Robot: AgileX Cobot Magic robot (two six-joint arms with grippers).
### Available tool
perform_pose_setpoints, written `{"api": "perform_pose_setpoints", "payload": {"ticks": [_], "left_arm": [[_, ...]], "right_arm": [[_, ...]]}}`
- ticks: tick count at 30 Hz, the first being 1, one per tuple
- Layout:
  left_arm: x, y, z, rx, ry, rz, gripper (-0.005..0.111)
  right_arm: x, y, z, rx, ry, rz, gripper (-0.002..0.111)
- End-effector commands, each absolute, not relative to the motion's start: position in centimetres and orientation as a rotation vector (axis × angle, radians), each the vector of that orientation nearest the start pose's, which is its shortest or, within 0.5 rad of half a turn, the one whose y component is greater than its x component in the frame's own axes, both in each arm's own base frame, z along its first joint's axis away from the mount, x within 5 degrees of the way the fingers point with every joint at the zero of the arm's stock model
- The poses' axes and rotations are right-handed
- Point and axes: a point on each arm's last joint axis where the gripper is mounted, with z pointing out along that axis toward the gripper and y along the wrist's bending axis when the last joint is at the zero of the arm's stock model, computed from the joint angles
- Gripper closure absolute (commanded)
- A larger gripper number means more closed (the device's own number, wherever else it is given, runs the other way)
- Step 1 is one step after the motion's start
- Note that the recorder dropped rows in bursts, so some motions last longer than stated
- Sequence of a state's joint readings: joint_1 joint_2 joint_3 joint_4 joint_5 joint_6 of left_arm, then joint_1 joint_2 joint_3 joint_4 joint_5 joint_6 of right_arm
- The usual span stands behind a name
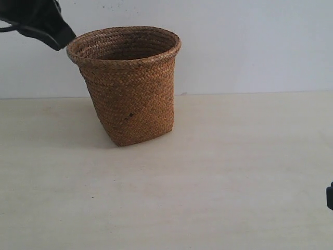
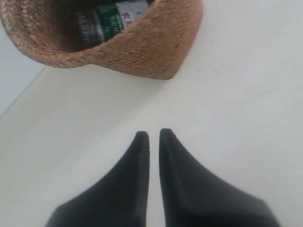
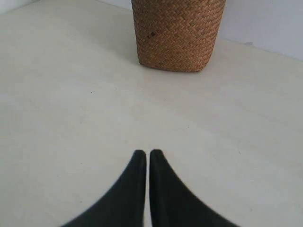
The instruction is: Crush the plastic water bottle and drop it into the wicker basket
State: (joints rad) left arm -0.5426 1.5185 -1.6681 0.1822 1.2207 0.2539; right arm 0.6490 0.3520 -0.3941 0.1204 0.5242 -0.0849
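The brown wicker basket stands upright on the pale table, left of centre. In the left wrist view the plastic water bottle lies inside the basket; only part of its green-and-white label shows past the rim. My left gripper is up in the air beside the basket's rim, its black body at the top left corner. Its fingers stand a narrow slit apart with nothing between them. My right gripper hovers high over the table, well short of the basket, fingers nearly touching and empty.
A white wall rises behind the table's far edge. Bare tabletop spreads in front of and to the right of the basket. A sliver of the right arm shows at the right border.
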Motion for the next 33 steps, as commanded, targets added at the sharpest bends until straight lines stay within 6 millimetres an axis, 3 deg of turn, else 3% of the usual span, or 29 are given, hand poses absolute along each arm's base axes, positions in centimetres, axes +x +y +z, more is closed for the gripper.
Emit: {"api": "perform_pose_setpoints", "payload": {"ticks": [1, 11, 22, 28, 33], "left_arm": [[22.8, -13.3, 43.0, 0.983, 2.288, -0.064, 0.103], [12.6, -7.7, 47.4, 0.873, 2.063, -0.167, 0.103], [5.1, -3.2, 49.9, 0.773, 1.845, -0.200, 0.103], [3.3, -2.1, 49.0, 0.738, 1.834, -0.221, 0.103], [3.4, -2.1, 45.4, 0.650, 1.863, -0.245, 0.103]], "right_arm": [[5.9, 5.1, 27.6, -0.651, 1.874, 0.499, 0.108], [5.9, 5.1, 27.6, -0.651, 1.874, 0.499, 0.108], [5.9, 5.1, 27.6, -0.651, 1.874, 0.499, 0.108], [5.9, 5.1, 27.6, -0.651, 1.874, 0.499, 0.108], [5.9, 5.1, 27.6, -0.651, 1.874, 0.499, 0.108]]}}
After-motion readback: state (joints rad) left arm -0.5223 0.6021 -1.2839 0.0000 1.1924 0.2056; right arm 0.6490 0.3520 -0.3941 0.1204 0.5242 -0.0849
